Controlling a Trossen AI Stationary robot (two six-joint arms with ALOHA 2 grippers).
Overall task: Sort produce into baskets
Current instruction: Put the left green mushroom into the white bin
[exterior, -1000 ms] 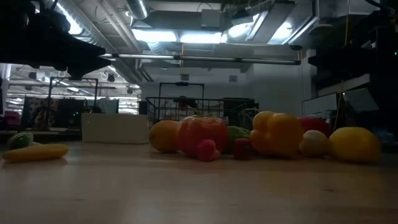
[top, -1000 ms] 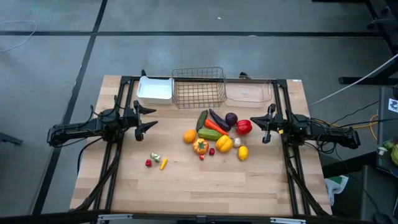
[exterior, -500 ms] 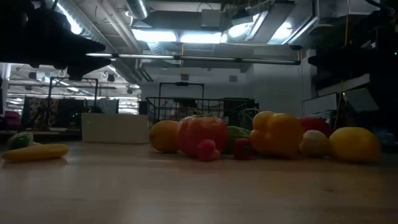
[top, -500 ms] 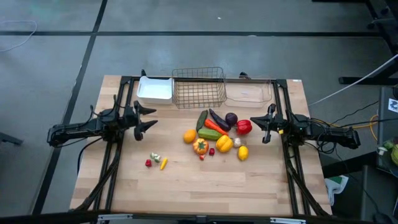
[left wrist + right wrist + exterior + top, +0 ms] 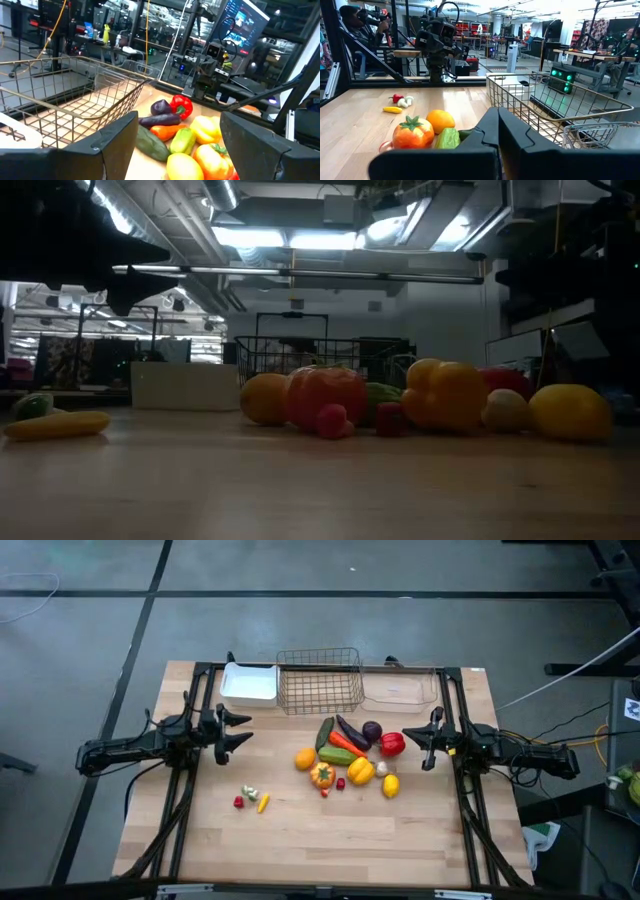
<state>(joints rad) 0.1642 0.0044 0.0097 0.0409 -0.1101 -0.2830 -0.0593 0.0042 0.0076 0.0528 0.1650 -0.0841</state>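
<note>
The produce lies in a pile [image 5: 350,755] at the table's middle: cucumber [image 5: 325,732], eggplant [image 5: 352,732], purple onion [image 5: 372,730], red pepper [image 5: 392,744], carrot [image 5: 343,744], orange [image 5: 305,759], yellow pepper [image 5: 360,771] and lemon [image 5: 390,785]. A few tiny pieces [image 5: 251,799] lie apart to the left. At the far edge stand a white tray [image 5: 249,686], a wire basket [image 5: 320,680] and a clear bin [image 5: 400,688]. My left gripper [image 5: 245,730] is open and empty, left of the pile. My right gripper [image 5: 420,738] is shut and empty, right of the red pepper.
Black rails [image 5: 190,790] run along the table's left and right sides under the arms. Bare wood [image 5: 320,840] lies between the pile and the near edge. A person [image 5: 355,15] shows in the room beyond the table.
In the low view my left gripper's dark outline has turned slightly. The produce and the baskets have stayed where they were.
</note>
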